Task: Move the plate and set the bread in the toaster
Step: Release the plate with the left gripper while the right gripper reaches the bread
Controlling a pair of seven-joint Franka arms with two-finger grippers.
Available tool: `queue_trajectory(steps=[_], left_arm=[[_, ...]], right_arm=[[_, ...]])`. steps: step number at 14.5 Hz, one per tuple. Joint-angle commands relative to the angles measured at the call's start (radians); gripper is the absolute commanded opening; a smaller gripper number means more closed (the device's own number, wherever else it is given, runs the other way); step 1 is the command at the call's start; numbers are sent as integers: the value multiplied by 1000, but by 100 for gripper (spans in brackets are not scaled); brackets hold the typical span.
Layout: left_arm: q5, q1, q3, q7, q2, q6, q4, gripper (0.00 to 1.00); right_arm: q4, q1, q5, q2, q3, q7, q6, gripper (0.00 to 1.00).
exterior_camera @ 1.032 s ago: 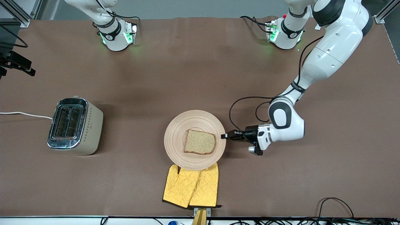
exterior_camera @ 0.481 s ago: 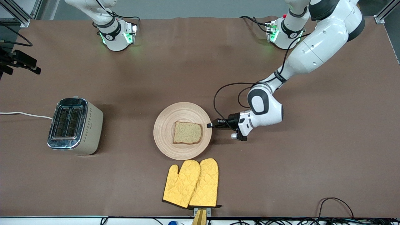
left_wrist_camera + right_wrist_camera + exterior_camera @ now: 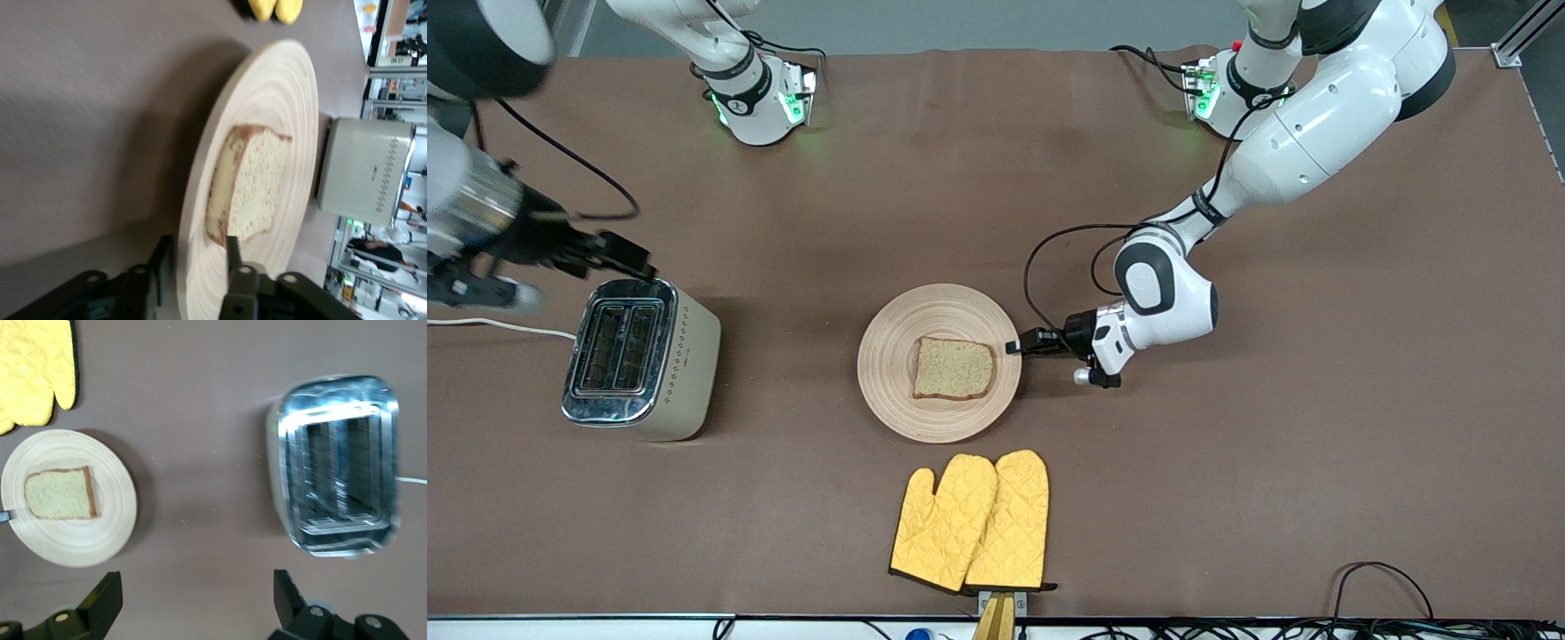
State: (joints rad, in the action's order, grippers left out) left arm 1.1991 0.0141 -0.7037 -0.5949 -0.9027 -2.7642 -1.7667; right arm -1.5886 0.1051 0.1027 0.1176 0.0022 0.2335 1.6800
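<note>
The pale wooden plate [image 3: 889, 356] lies mid-table with the bread [image 3: 953, 368] flat on it. My left gripper [image 3: 1014, 347] is opening at the plate's rim at the side toward the left arm's end; in the left wrist view one finger sits under the plate [image 3: 280, 120] and one on top, beside the bread [image 3: 253, 187]. The cream toaster [image 3: 640, 356] stands toward the right arm's end, both slots empty. My right gripper [image 3: 636, 262] hangs open and empty over the table beside the toaster. The right wrist view shows my right gripper [image 3: 197, 583], the toaster [image 3: 340, 467], the plate [image 3: 100, 540] and the bread [image 3: 60, 493].
Two yellow oven mitts [image 3: 971, 520] lie nearer to the front camera than the plate, apart from it; they also show in the right wrist view [image 3: 33, 367]. The toaster's white cord [image 3: 498, 325] runs off the table's edge. Brown table surface lies between plate and toaster.
My left gripper has dragged the plate with the bread off the mitts, farther from the front camera and toward the toaster. My right arm has swung into view beside the toaster.
</note>
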Motion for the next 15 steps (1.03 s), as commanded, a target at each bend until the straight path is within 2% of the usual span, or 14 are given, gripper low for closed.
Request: queue_trajectory(steps=[1, 7, 10, 13, 15], left_arm=[[30, 32, -10, 32, 65, -41, -19, 100], [-16, 196, 3, 55, 166, -38, -22, 100], [-143, 259, 50, 55, 166, -2, 3, 100], [-280, 349, 72, 78, 166, 118, 56, 100], [-431, 394, 101, 145, 171, 150, 96, 100]], right_arm=[[-25, 68, 23, 80, -5, 58, 114, 100], [-40, 247, 41, 330, -5, 188, 438, 100], [-39, 359, 45, 450, -7, 311, 617, 100], [-40, 389, 41, 546, -8, 316, 723, 81], [-41, 401, 43, 585, -8, 317, 757, 72]])
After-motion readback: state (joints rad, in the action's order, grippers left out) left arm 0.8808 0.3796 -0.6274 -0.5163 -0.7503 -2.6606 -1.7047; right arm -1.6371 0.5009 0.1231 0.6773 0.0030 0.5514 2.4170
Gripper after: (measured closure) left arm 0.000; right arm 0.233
